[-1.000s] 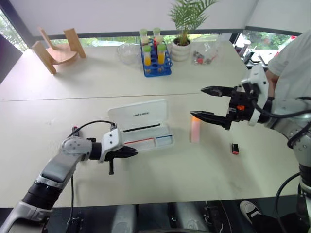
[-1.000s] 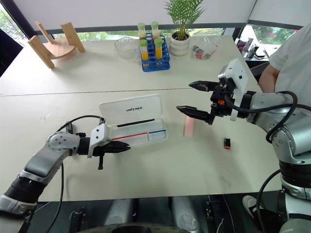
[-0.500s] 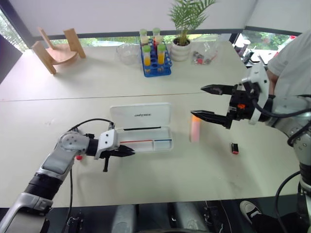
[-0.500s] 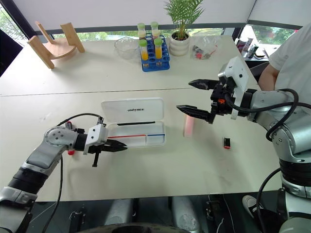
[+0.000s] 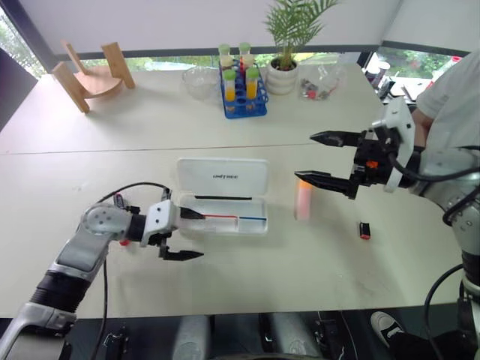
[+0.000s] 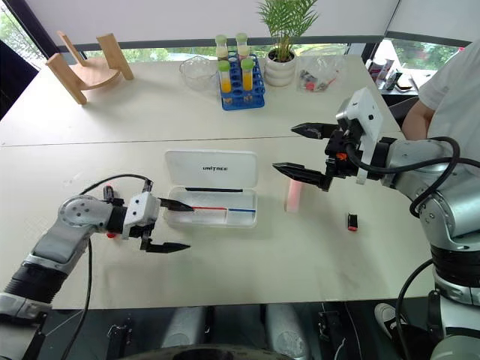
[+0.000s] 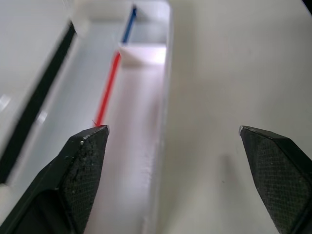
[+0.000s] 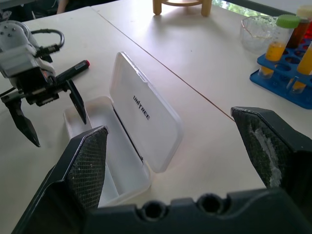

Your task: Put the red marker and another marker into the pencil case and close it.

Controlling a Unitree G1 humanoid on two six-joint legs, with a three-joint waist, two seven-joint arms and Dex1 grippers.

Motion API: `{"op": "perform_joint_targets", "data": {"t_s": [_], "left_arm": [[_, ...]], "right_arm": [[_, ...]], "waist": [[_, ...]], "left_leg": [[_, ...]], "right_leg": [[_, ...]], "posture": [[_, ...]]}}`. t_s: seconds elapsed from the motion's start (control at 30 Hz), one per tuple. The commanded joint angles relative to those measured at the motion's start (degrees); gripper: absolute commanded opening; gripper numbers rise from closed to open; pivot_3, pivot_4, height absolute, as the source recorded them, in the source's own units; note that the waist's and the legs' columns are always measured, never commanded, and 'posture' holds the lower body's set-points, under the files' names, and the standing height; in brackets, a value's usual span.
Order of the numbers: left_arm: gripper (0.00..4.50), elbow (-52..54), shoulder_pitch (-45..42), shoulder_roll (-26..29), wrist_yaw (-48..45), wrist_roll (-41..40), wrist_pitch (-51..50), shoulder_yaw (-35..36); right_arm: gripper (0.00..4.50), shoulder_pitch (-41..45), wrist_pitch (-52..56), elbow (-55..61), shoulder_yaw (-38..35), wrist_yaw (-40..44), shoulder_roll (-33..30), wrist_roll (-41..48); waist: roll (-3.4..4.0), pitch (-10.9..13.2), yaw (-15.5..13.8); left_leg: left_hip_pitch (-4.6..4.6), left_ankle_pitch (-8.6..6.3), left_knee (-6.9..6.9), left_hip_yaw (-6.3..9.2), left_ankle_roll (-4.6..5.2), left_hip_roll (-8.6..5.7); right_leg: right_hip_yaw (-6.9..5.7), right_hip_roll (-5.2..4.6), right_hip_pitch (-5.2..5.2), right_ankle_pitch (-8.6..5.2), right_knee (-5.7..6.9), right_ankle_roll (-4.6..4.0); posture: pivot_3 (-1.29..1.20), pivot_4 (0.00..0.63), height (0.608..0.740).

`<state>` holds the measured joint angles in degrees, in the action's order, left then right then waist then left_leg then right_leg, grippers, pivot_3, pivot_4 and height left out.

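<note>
**Red marker lies behind the left gripper, not ahead of it**

In the head views the left gripper [image 6: 171, 225] sits in the lower left of the frame with its two fingers spread wide and nothing between them. One finger reaches over the near left corner of the pencil case [image 6: 211, 168]; the other hangs over bare table in front of it. The case lies open at centre frame, lid tipped back, thin pens inside.

The red marker [image 8: 74, 69] lies on the table on the far side of the left wrist from the case, so the fingers point away from it. Its long axis runs roughly crosswise to the case's length, red tip outermost. The left arm is plainly the nearer one, but I judge it would have to draw back and turn before it could take the marker.

The other marker [image 5: 302, 198], pale pink with an orange cap, lies flat right of the case, just below the right gripper [image 5: 334, 161], whose fingers are also parted and empty. That arm is the closer one for it.
</note>
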<state>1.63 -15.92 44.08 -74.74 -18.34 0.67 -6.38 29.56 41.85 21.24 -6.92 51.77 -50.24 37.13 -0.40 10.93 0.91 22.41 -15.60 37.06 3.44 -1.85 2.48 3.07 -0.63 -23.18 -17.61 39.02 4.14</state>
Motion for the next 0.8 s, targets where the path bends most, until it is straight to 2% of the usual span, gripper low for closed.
{"op": "perform_joint_targets", "data": {"t_s": [0.03, 0.27, 0.33, 0.47, 0.53, 0.6, 0.67, 0.8], "left_arm": [[4.48, 5.7, 0.7, 2.1, 0.5, -3.9, -3.4, 4.2], [4.48, 12.4, 4.4, 8.7, 2.7, -10.4, -14.9, 13.8], [4.48, 11.2, 6.6, 11.3, 7.1, -11.4, -21.5, 19.7], [4.48, 9.7, 9.6, 12.7, 17.5, -10.3, -32.4, 27.7], [4.48, 10.8, 11.2, 11.3, 26.2, -8.0, -38.5, 30.7], [4.48, 14.9, 13.1, 6.8, 37.1, -7.1, -48.2, 33.9], [4.48, 18.6, 14.0, 3.0, 44.2, -6.6, -54.7, 35.6], [4.48, 26.7, 12.6, -9.8, 57.3, -7.2, -67.7, 37.7]], "right_arm": [[4.50, 1.4, -1.3, 0.1, -0.2, 0.4, 0.3, -0.3], [4.50, 2.1, -2.1, -0.9, 0.6, 0.9, 0.9, -1.0], [4.50, 2.0, -2.2, -1.0, 0.5, 1.0, 0.8, -1.0], [4.50, 1.6, -2.4, -0.8, 0.3, 1.1, 0.8, -1.0], [4.50, 1.3, -2.5, -0.6, 0.2, 1.0, 0.9, -1.0], [4.50, 1.1, -2.7, -0.6, 0.3, 0.8, 1.2, -1.1], [4.50, 1.0, -2.9, -0.7, 0.5, 0.7, 1.5, -1.2], [4.50, 1.5, -3.5, -1.4, 1.2, 0.8, 2.4, -1.8]], "waist": [[0.00, 0.0, 0.1], [0.01, 0.0, 0.3], [0.02, 0.0, 0.4], [0.01, 0.1, 0.2], [0.01, 0.1, 0.2], [0.01, 0.1, 0.2], [-0.01, 0.1, 0.2], [-0.12, 0.1, -0.1]], "left_leg": [[0.00, 0.00, 0.00, 0.00, 0.00, 0.00], [-0.01, 0.00, -0.02, 0.00, 0.00, 0.02], [-0.01, 0.00, -0.03, -0.01, 0.00, 0.03], [-0.01, 0.00, -0.03, 0.00, 0.00, 0.03], [0.00, 0.00, -0.03, -0.01, 0.00, 0.02], [0.00, 0.00, -0.03, 0.00, 0.00, 0.02], [0.01, 0.00, -0.03, 0.01, 0.00, 0.02], [0.02, 0.01, 0.04, 0.07, -0.02, 0.01]], "right_leg": [[0.00, 0.00, 0.00, 0.00, 0.00, 0.00], [0.00, 0.03, -0.03, 0.00, 0.00, 0.00], [0.01, 0.03, -0.04, 0.00, 0.00, 0.00], [-0.01, 0.02, -0.05, 0.00, 0.00, 0.00], [0.00, -0.02, -0.04, -0.01, 0.00, 0.00], [0.00, -0.03, -0.04, -0.01, -0.01, 0.01], [0.00, -0.05, -0.02, 0.00, -0.01, 0.01], [-0.04, -0.06, 0.01, 0.01, 0.02, 0.02]], "posture": [[0.00, 0.150, 0.740], [0.00, 0.150, 0.740], [0.00, 0.150, 0.740], [0.00, 0.150, 0.740], [0.00, 0.150, 0.740], [0.00, 0.150, 0.740], [0.00, 0.150, 0.740], [0.00, 0.150, 0.740]]}}
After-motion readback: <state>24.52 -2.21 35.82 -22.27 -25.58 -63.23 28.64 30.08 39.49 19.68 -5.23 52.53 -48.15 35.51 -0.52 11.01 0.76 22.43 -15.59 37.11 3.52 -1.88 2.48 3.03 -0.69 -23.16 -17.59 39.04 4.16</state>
